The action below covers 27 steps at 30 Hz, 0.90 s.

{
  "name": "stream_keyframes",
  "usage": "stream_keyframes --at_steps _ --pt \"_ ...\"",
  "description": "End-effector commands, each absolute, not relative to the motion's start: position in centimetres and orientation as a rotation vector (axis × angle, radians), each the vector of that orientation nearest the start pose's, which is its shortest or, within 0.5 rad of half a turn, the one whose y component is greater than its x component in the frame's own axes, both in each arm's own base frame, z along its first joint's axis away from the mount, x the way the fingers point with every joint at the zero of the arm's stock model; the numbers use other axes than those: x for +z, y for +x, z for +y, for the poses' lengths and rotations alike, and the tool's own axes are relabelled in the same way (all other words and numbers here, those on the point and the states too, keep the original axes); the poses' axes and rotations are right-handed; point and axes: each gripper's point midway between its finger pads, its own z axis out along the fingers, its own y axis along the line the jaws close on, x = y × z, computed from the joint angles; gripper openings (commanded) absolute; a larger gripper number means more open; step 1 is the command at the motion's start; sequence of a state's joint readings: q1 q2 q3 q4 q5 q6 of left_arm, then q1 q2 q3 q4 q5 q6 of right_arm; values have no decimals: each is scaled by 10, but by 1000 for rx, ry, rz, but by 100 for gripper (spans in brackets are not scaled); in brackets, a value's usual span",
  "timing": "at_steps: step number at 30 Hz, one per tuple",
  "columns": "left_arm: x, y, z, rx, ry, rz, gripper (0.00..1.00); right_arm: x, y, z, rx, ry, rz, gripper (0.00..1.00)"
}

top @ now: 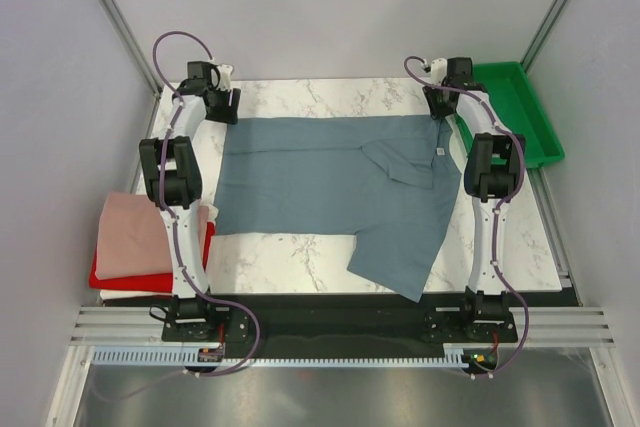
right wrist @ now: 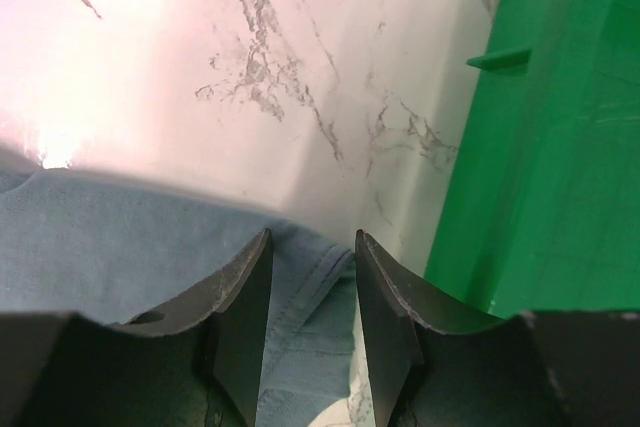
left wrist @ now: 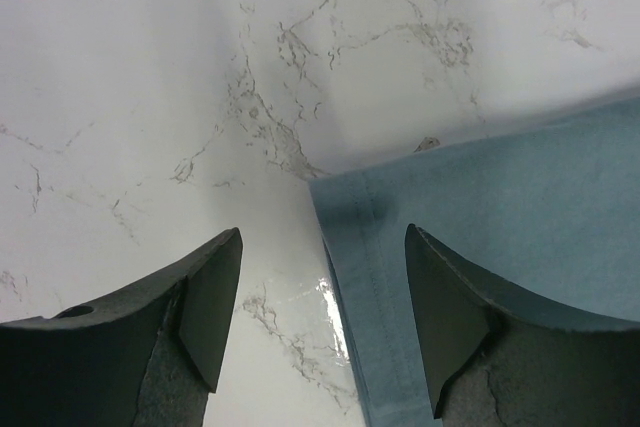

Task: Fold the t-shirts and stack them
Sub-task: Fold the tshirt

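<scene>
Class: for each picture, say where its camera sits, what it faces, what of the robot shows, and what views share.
Top external: above and behind the robot, looking down on table, blue-grey t-shirt, left arm, right arm.
Left wrist: on left arm, facing the t-shirt's corner; left gripper open.
Right wrist: on right arm, facing the t-shirt's edge and green tray; right gripper open.
All three share the t-shirt.

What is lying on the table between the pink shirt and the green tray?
The blue-grey shirt, spread out on the marble table; the top view shows it.
</scene>
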<state>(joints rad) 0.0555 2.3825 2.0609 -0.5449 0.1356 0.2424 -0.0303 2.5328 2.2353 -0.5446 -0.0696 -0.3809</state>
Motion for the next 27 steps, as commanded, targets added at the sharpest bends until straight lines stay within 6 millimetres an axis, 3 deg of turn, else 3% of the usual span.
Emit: stream_keyframes --at_steps 1,8,15,27 --pt "68 607 18 -52 253 2366 73 30 629 -38 -124 -398 2382 47" --pt "64 607 17 -55 253 2374 72 21 626 -42 -149 -390 2405 45" --pt "63 610 15 -66 253 2368 72 12 622 -42 -139 -391 2424 17" --pt "66 615 6 -128 272 2350 64 14 618 -37 -124 -414 2430 15"
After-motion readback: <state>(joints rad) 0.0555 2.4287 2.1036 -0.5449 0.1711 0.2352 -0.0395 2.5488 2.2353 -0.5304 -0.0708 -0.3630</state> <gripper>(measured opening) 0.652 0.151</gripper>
